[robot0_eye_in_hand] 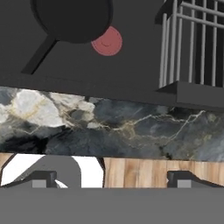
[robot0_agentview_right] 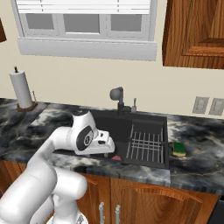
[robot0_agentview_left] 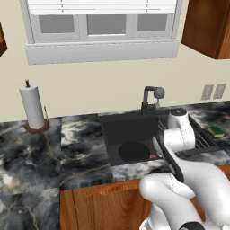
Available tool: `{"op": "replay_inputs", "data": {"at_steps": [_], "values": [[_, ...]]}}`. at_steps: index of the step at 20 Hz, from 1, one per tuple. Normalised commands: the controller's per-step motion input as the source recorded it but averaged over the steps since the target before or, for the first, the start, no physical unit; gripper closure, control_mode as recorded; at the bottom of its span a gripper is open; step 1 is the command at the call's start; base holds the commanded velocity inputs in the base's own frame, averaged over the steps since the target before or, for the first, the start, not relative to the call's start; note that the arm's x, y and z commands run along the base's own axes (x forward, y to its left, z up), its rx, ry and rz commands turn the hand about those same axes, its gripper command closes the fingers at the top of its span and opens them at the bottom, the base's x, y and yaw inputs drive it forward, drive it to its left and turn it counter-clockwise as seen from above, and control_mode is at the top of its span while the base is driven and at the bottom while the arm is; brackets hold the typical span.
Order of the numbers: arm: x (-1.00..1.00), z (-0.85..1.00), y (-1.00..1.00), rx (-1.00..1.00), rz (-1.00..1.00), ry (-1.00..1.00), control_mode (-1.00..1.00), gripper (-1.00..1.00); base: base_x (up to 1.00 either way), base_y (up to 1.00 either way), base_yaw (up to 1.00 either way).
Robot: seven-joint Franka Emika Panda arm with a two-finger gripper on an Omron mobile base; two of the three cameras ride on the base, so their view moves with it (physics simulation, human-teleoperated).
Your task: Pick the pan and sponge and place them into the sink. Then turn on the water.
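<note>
**Arm folded low, gripper wide open**

The white arm (robot0_agentview_left: 179, 179) rises from its base and bends forward in a tight fold, its thick lower links bulging near the bottom of both base views. The rounded wrist joint (robot0_agentview_right: 85, 131) with its dark ring sits at the top of the fold, and the hand (robot0_agentview_right: 103, 142) turns off to the right and tips downward from there. From the left side the forearm (robot0_agentview_left: 179, 134) stands nearly upright, capped by a domed joint. In the hand view the gripper (robot0_eye_in_hand: 111, 179) has its two dark finger tips (robot0_eye_in_hand: 41, 178) standing far apart, with nothing between them.
</note>
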Motion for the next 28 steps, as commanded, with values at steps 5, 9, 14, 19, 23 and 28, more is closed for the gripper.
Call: {"op": "replay_inputs", "data": {"at_steps": [5,9,14,19,23,28], "values": [[0.3,0.0,-0.29,0.01,0.09,0.0,-1.0,-1.0,0.0,0.0,0.0],[0.34,0.0,-0.27,0.01,0.09,0.0,-1.0,-1.0,0.0,0.0,0.0],[0.42,0.0,-0.28,0.01,0.07,0.0,-1.0,-1.0,0.0,0.0,0.0],[0.41,0.01,-0.32,0.0,0.02,0.08,-1.0,-1.0,0.0,0.0,0.0],[0.29,0.03,-0.41,0.0,0.0,0.11,-1.0,-1.0,0.0,0.0,0.0],[0.28,0.07,-0.43,0.0,0.0,0.09,-1.0,-1.0,0.0,0.0,0.0]]}}
